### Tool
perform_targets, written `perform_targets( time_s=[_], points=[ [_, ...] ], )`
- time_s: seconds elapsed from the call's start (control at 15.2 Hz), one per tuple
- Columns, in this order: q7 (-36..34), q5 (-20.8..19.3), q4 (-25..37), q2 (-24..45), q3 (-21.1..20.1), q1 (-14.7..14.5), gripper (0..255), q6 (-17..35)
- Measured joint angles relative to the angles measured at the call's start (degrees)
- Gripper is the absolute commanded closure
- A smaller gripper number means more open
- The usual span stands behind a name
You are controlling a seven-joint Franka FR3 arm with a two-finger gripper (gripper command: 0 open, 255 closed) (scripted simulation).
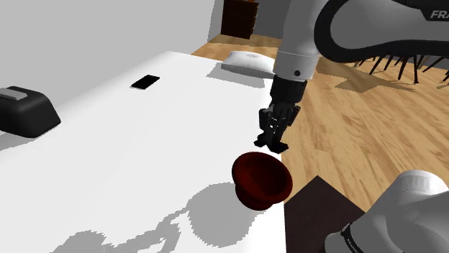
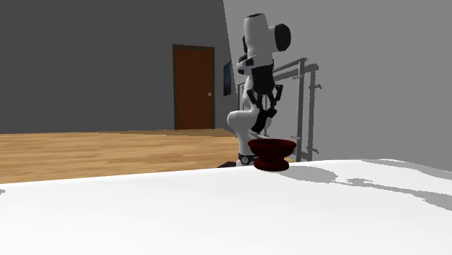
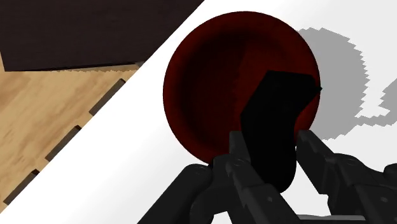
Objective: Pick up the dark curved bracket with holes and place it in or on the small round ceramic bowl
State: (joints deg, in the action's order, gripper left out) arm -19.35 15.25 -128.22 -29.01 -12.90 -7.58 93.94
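A dark red round bowl (image 1: 260, 178) stands near the edge of the white table (image 1: 122, 165), close to the stand. My black gripper (image 1: 273, 136) hangs just above the bowl's far rim, shut on a black curved bracket (image 1: 278, 146) that points down from the fingers. In the wrist view the bracket (image 3: 275, 127) is clasped between the two fingers (image 3: 236, 156) and lies over the open bowl (image 3: 210, 83); its holes cannot be made out. In the second exterior view the gripper (image 2: 262, 119) is a short way above the bowl (image 2: 270, 153).
A flat black item (image 1: 145, 82) lies far back on the table and a dark grey bulky object (image 1: 25, 111) sits at the shoulder view's left. A white cushion (image 1: 248, 62) rests at the far corner. The dark stand (image 1: 320, 215) and wood floor (image 1: 360, 129) border the table edge.
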Motion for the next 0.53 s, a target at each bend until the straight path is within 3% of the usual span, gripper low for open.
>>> perform_targets(
  time_s=[0.2, 0.53],
  points=[
    [-2.6, 2.0, -3.0, -4.4, -1.8, -1.7, 255, -0.7],
    [-2.8, 3.0, -7.0, -5.2, -2.9, -2.2, 255, 2.6]
  ],
)
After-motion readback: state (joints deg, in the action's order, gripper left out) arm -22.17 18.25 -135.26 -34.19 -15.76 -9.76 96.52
